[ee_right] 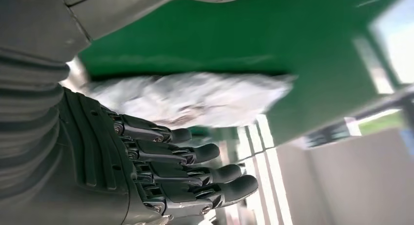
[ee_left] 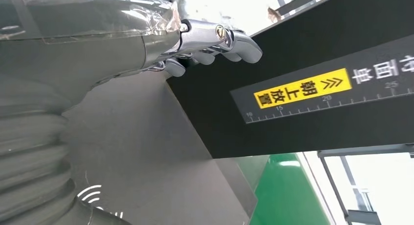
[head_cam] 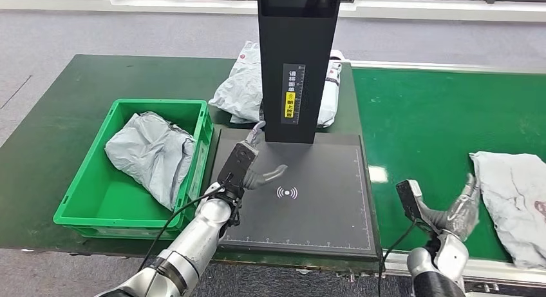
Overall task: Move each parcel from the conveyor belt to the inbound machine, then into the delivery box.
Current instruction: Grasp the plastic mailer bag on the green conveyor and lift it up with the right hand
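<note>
Behind post (head_cam: 299, 58): grey parcel (head_cam: 239, 91) lodged.
Crate (head_cam: 80, 187): one grey bag (head_cam: 151, 152) contained.
Left hand (head_cam: 252, 165): spread, empty.
Right hand (head_cam: 457, 210): spread beside belt parcel (head_cam: 515, 194).

**Markings on the inbound machine**

The column (head_cam: 299, 65) carries a strip label (ee_left: 302, 94): white Chinese characters, partly legible, above a yellow patch reading 朝上放置 with chevrons. Beside it runs a ruler scale showing 15, 20, 25. The scan plate (head_cam: 322, 207) bears a white contactless-wave sign (head_cam: 287, 192).
</note>
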### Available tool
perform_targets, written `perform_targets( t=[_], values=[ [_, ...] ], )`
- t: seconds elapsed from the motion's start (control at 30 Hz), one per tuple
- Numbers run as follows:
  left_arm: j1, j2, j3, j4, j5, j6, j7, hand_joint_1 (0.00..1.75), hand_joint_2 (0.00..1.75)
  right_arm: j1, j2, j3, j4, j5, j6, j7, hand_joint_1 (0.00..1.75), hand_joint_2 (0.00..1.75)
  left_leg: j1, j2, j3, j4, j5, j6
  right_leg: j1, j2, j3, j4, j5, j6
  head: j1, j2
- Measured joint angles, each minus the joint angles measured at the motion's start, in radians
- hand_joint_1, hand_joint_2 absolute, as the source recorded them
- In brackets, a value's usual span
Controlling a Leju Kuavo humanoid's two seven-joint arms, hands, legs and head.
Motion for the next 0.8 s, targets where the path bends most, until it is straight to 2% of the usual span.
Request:
perform_targets(
  t=[0.17,0.3,0.5,0.8],
  values=[
    [-0.007,0.002,0.0,0.036,0.028,0.02,-0.012,0.0,1.75,-0.016,-0.093,-0.076,0.141,0.082,0.006,0.014,0.0,1.75,-0.001,0.001,-0.001,0.0,-0.001,0.002,-0.001,0.001,0.0,0.0,0.0,0.0,0.0,0.0],
    [-0.006,0.018,0.002,0.048,0.05,0.043,-0.027,0.0,1.75,-0.051,-0.146,-0.087,0.244,0.118,0.048,0.055,0.0,1.75,-0.001,0.001,0.0,0.0,-0.001,0.002,-0.001,0.001,0.0,0.0,0.0,0.001,0.0,0.0],
    [0.004,0.044,0.006,0.046,0.058,0.064,-0.03,0.0,1.75,-0.101,-0.169,-0.087,0.33,0.174,0.095,0.151,0.0,1.75,-0.001,0.001,0.0,-0.001,0.0,0.001,-0.001,0.0,0.0,0.0,0.0,0.001,0.0,0.0],
    [0.034,0.071,0.028,0.022,0.073,0.085,-0.032,0.0,1.75,-0.168,-0.19,-0.087,0.387,0.212,0.154,0.192,0.0,1.75,-0.001,0.001,-0.001,0.0,0.0,0.002,-0.001,0.0,0.0,0.0,0.0,0.001,0.0,0.0]
  ],
)
